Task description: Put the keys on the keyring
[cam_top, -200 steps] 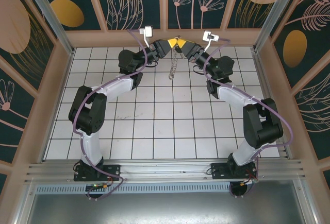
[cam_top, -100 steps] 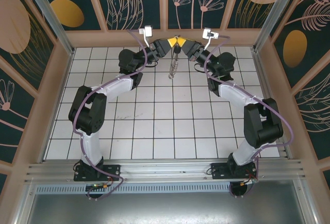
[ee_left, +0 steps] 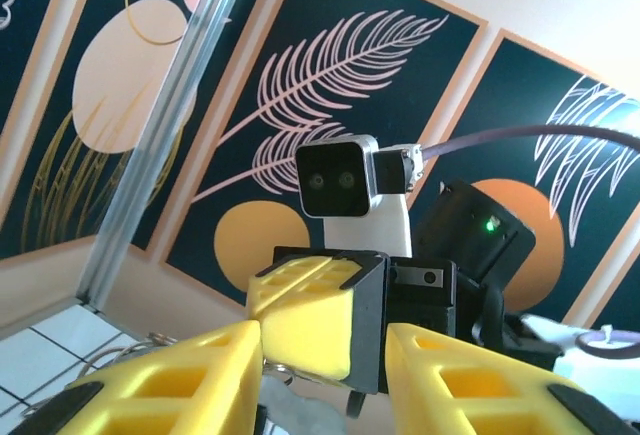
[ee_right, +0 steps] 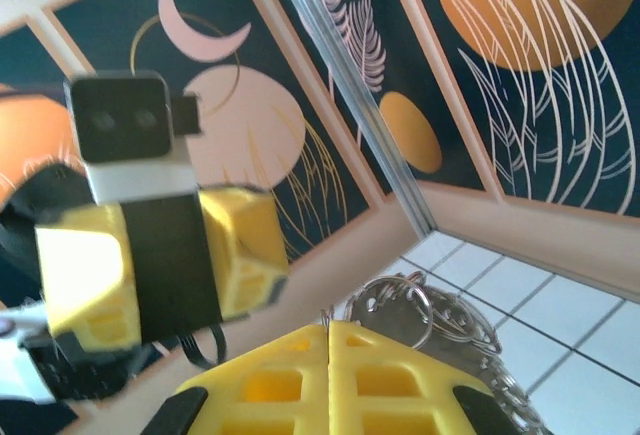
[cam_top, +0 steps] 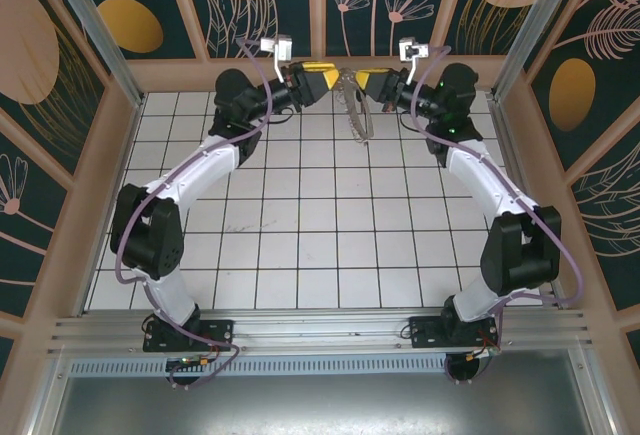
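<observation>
One floppy silvery chain-like keyring (cam_top: 353, 110) is hung above the far edge of the white tiled table (cam_top: 320, 215), clamped at its top in the closed yellow right fingers (ee_right: 290, 375); the yellow left fingers (ee_left: 170, 390), just beside it, are held apart.

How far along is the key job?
Done: the floppy silvery chain-like keyring hangs above the white tiles. In hand: right tool shut on it, left tool open facing it. Left: threading the black-headed key; too small to tell where it sits.
</observation>
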Action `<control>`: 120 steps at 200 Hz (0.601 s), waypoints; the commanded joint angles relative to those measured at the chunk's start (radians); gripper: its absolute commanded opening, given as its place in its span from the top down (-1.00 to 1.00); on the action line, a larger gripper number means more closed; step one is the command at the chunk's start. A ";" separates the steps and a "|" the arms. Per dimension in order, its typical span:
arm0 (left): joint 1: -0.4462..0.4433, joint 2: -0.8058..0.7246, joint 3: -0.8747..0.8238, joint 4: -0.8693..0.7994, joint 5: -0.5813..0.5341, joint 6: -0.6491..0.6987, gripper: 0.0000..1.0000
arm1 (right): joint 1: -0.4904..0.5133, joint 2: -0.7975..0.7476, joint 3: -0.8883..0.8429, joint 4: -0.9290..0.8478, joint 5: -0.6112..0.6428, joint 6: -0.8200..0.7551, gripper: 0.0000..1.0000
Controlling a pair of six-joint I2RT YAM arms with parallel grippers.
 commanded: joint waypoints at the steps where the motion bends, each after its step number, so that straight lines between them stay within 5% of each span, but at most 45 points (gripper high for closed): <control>1: 0.005 -0.014 0.094 -0.256 0.087 0.216 0.23 | -0.005 -0.032 0.110 -0.307 -0.070 -0.295 1.00; 37: 0.008 0.046 0.243 -0.530 0.180 0.386 0.24 | -0.021 -0.009 0.191 -0.515 -0.079 -0.479 1.00; 120: 0.020 0.139 0.366 -0.796 0.294 0.577 0.27 | -0.035 -0.006 0.251 -0.765 -0.163 -0.693 1.00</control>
